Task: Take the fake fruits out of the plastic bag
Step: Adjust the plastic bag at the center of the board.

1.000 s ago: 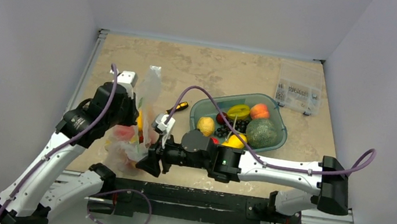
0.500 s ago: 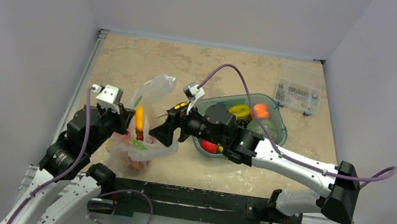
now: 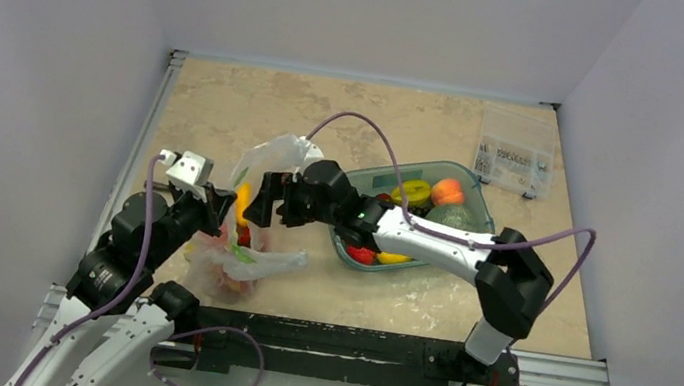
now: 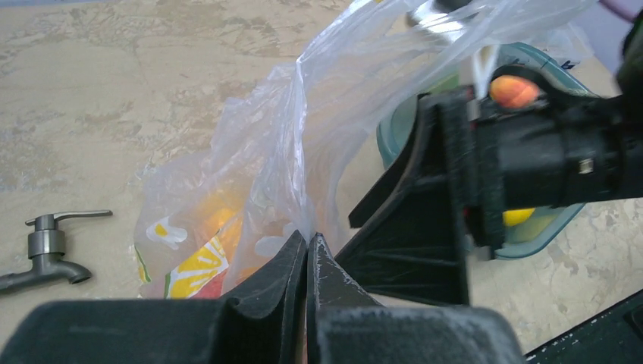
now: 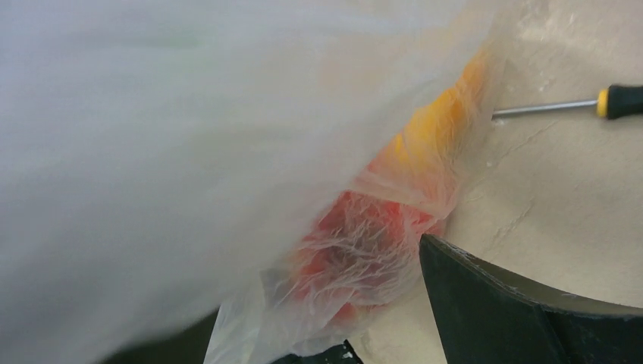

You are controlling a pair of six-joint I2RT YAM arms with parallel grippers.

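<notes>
The left end effector [image 4: 307, 256] has its two fingers pressed together on a fold of the thin plastic bag [image 4: 288, 152]. It pinches the film at the upper edge and holds it above the table [image 4: 114, 76]. I think this is to make the bag stand up and give some tension, so that the other arm can work on it.

The fake fruits [image 5: 364, 250] are not yet out. They lie in the bottom of the bag, seen through the film as a red mass with an orange one above it.

The right end effector [image 3: 264, 200] is at the opposite side of the bag, with its fingers spread. The film hangs directly before its camera and covers most of that view. Whether it touches the film, I cannot tell. Probably it is looking for the opening or for a second edge to pull.

The tub [image 3: 474, 234] with other fruits stands just behind the right arm, apart from the bag.
</notes>
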